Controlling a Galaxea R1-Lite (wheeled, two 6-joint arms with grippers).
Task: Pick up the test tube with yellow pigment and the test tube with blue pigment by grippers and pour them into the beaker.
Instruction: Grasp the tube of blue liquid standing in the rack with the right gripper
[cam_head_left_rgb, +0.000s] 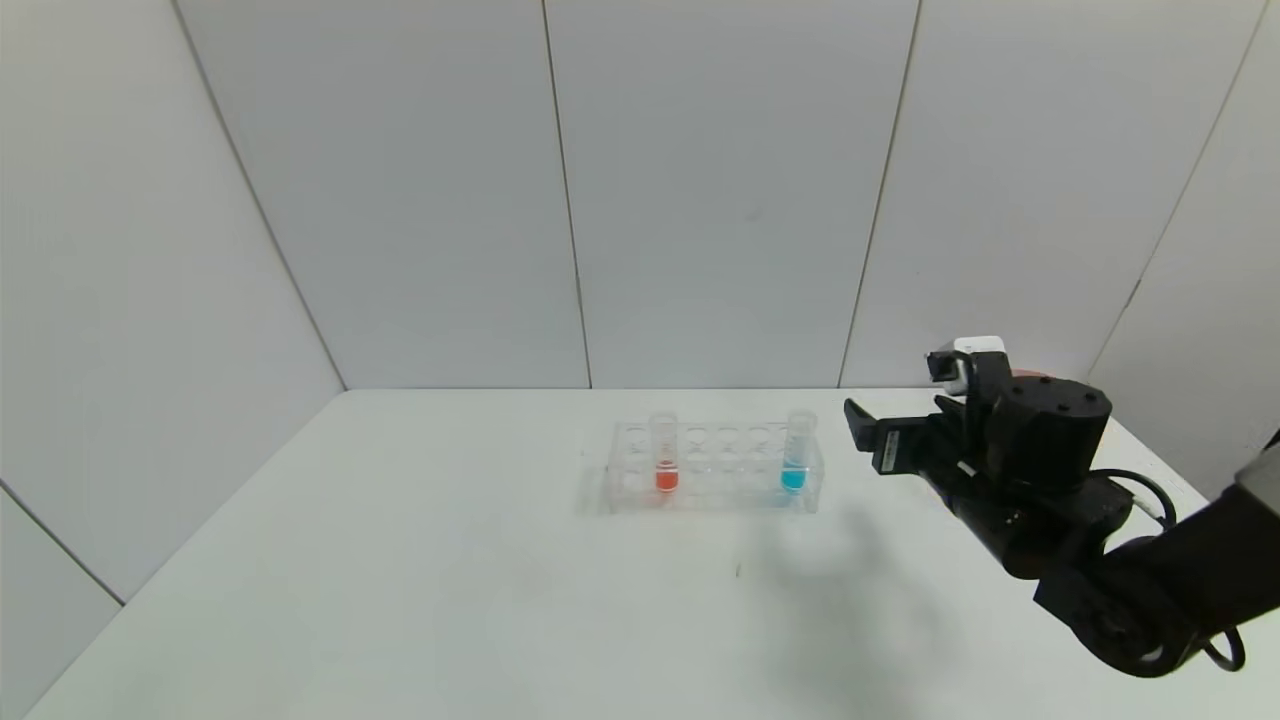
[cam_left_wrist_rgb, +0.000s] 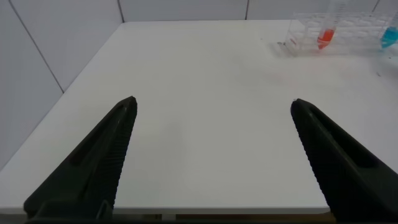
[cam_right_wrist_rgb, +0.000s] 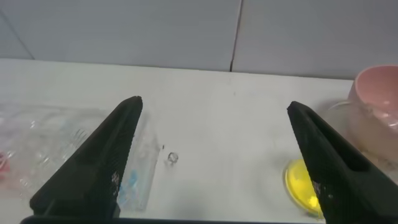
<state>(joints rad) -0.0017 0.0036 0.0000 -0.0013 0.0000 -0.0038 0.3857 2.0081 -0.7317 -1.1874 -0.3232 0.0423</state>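
Your black right gripper (cam_head_left_rgb: 868, 432) hangs with fingers spread wide, just right of the clear many-holed rack (cam_head_left_rgb: 712, 470). The slim clear tube of blue liquid (cam_head_left_rgb: 796, 452) stands in the rack's right end. Yellow liquid (cam_right_wrist_rgb: 303, 185) shows beside a pink bowl (cam_right_wrist_rgb: 377, 96). Your left gripper (cam_left_wrist_rgb: 211, 106) is spread too, over the near-left table (cam_left_wrist_rgb: 199, 93).

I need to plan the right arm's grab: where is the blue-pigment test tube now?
The test tube with blue pigment stands upright at the right end of the clear rack, just left of the open right gripper.
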